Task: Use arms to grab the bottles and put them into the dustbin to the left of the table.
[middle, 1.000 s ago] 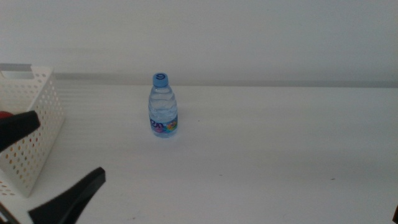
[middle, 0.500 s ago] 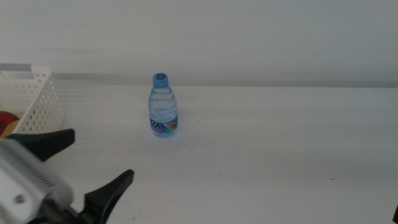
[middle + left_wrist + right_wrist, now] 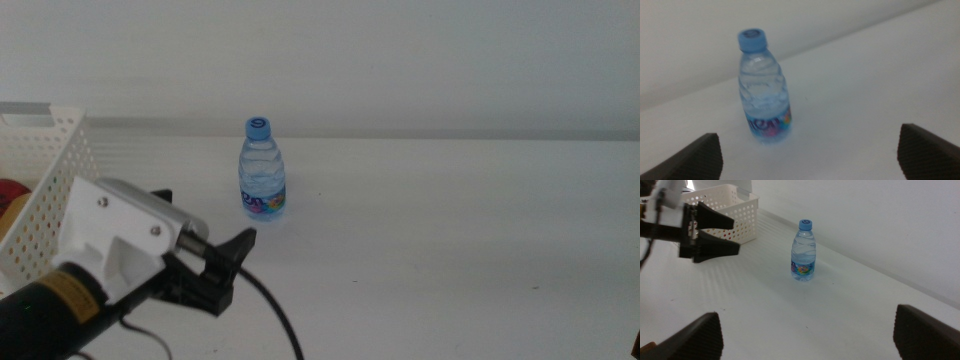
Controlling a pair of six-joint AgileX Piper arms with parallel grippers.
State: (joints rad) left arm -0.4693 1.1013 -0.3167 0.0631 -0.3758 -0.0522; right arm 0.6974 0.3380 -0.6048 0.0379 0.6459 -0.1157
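The water bottle (image 3: 263,170) stands upright on the white table (image 3: 450,240), back toward the wall, blue cap (image 3: 259,126) on top, all by itself out there. Its label is a blue band with pink and yellow patches; in the left wrist view (image 3: 762,90) there are dark blue letters on it, too blurred to read. Nothing stands between it and either arm.

Off to the table's left sits the white dustbin (image 3: 60,180), its walls dotted with small round holes. Inside, something red (image 3: 10,187) and something orange (image 3: 14,214) show over the rim, only partly visible.

In comes the left gripper (image 3: 205,225) from the lower left, pointed at the bottle and near it but not touching, jaws spread wide apart with nothing between them. A silver-white wrist housing sits behind the jaws, a black cable (image 3: 275,315) trailing down from it. The right wrist view shows it (image 3: 735,235) from the side, between dustbin and bottle.

The right gripper (image 3: 810,335) hangs well back from the bottle, jaws wide apart, holding nothing.
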